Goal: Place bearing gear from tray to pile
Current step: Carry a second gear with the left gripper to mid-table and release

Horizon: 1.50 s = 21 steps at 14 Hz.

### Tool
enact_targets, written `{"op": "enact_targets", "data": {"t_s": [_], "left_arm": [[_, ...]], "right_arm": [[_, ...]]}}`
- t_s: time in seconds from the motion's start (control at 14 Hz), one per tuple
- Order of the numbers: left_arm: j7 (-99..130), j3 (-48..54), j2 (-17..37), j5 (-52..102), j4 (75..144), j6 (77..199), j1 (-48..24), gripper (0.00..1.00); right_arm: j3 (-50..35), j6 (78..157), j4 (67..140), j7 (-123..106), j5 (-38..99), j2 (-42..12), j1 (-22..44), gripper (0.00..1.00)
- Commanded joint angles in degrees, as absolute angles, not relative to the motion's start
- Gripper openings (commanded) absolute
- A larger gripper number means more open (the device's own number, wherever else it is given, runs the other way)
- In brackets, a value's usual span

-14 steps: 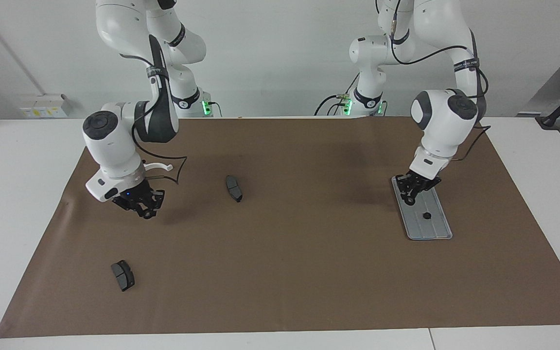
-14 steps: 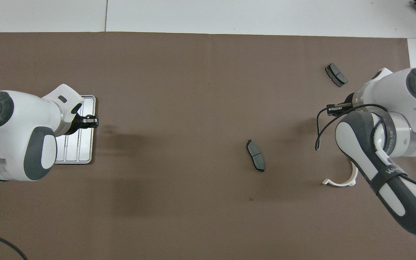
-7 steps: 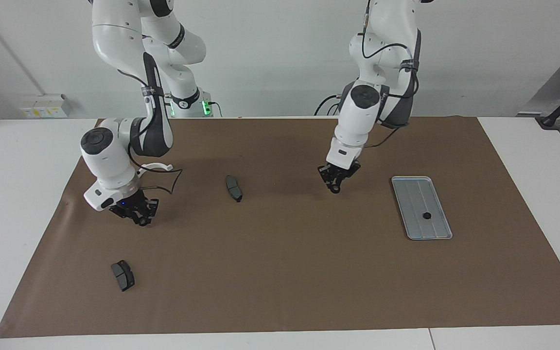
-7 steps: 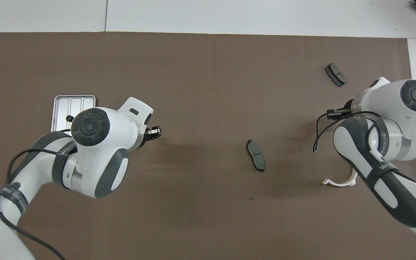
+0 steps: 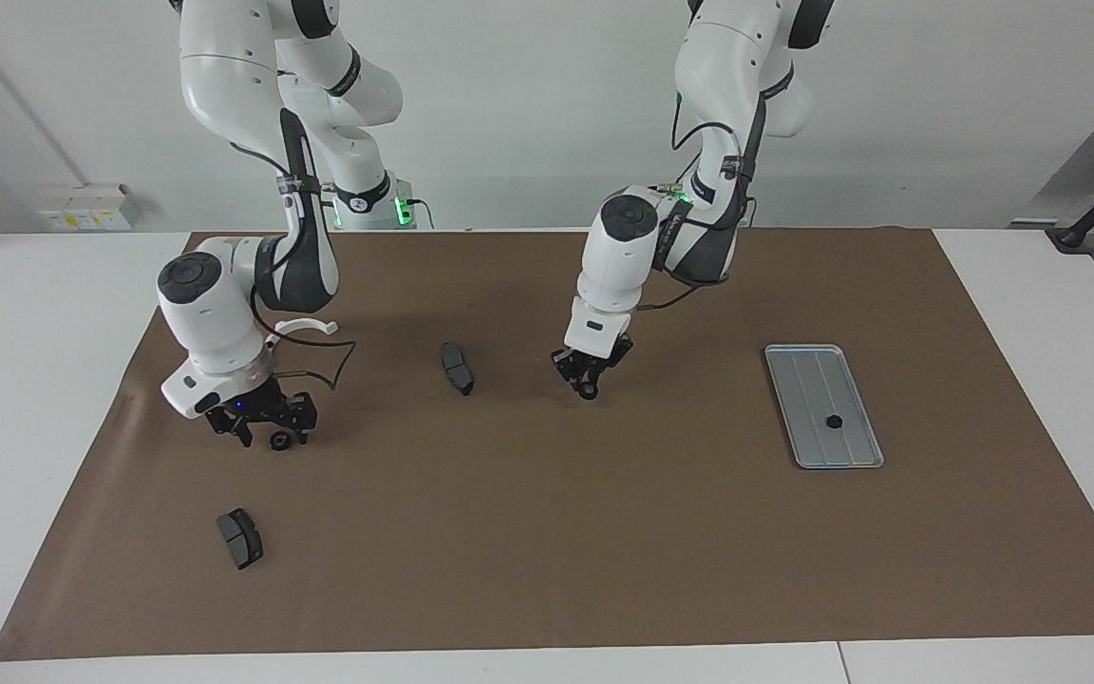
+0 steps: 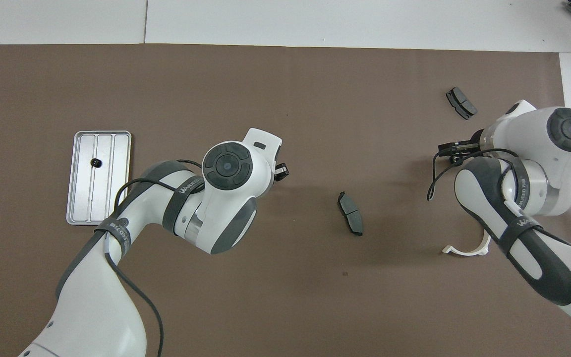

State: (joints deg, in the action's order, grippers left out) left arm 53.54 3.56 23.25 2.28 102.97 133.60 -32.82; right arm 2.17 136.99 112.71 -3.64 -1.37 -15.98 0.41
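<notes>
Watched this bit from the side of the room. A second earlier the left gripper (image 5: 588, 388) had been down on the tray (image 5: 808, 366), and by now it had swung well away from the tray toward the right arm's end of the table, hanging low over the brown mat (image 5: 604, 532). Its fingers were clenched, and a small dark round bit showed at the tips, which looked to me like a carried gear (image 5: 588, 392). The right gripper (image 5: 264, 429) hadn't travelled much, it was over the mat much further from the tray in that same direction, but its jaws had gone from pinched to spread wide. It had let go, and a dropped gear (image 5: 278, 442) sat on the mat right under the open fingers, not touching them as far as I could see. One more gear, the tray gear (image 5: 833, 421), was lying on the tray, toward the end farther from the robots. The pile stuff, two dark brake pads (image 5: 457, 368) and a white half-ring bracket (image 5: 305, 326), lay scattered well apart from the tray, out at the right arm's end, same spots as before.
</notes>
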Motion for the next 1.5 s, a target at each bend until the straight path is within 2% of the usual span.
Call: {"op": "enact_targets", "data": {"t_s": [0.0,0.07,0.14,0.21,0.28,0.36,0.43,0.64,0.93,1.28,1.42], "left_arm": [[54.40,2.55,26.45,2.02,98.00,132.10,-33.75,0.06],[54.40,2.64,26.46,1.50,98.35,132.27,-33.84,0.07],[54.40,2.64,26.46,1.15,98.96,132.01,-34.53,0.26],[54.40,2.55,26.46,1.14,99.31,132.19,-34.89,0.63],[54.40,2.64,26.46,1.14,99.23,132.10,-34.89,0.81],[54.32,2.64,26.37,1.14,99.05,132.10,-34.89,0.94],[54.32,2.55,26.37,1.14,98.79,131.84,-34.89,1.00],[54.06,2.20,25.84,-0.25,97.30,127.90,-33.76,1.00],[52.13,0.70,21.11,-1.41,97.47,122.44,-24.55,1.00],[32.82,0.79,17.49,-0.88,99.39,117.68,-11.45,1.00],[23.34,0.79,16.18,-0.88,102.82,118.65,-6.53,1.00]], "right_arm": [[1.58,130.54,111.01,2.52,-0.53,-11.78,3.85,1.00],[1.50,129.47,110.31,4.81,-0.61,-11.52,5.26,1.00],[1.49,128.85,109.52,6.14,-0.62,-11.43,6.75,1.00],[1.49,128.50,109.08,7.11,-0.53,-11.43,7.90,1.00],[1.49,128.41,109.07,8.60,-0.53,-11.34,9.04,1.00],[1.49,128.32,109.07,10.01,-0.61,-11.34,10.18,1.00],[1.49,128.41,109.07,10.54,-0.62,-11.34,10.28,1.00],[1.32,128.58,109.07,13.60,-0.53,-11.34,12.38,1.00],[1.32,130.16,108.20,19.58,-0.70,-12.65,18.52,1.00],[1.32,130.34,99.34,31.36,-1.76,-20.20,28.64,1.00],[1.41,130.08,92.85,36.71,-4.11,-26.59,32.85,1.00]]}}
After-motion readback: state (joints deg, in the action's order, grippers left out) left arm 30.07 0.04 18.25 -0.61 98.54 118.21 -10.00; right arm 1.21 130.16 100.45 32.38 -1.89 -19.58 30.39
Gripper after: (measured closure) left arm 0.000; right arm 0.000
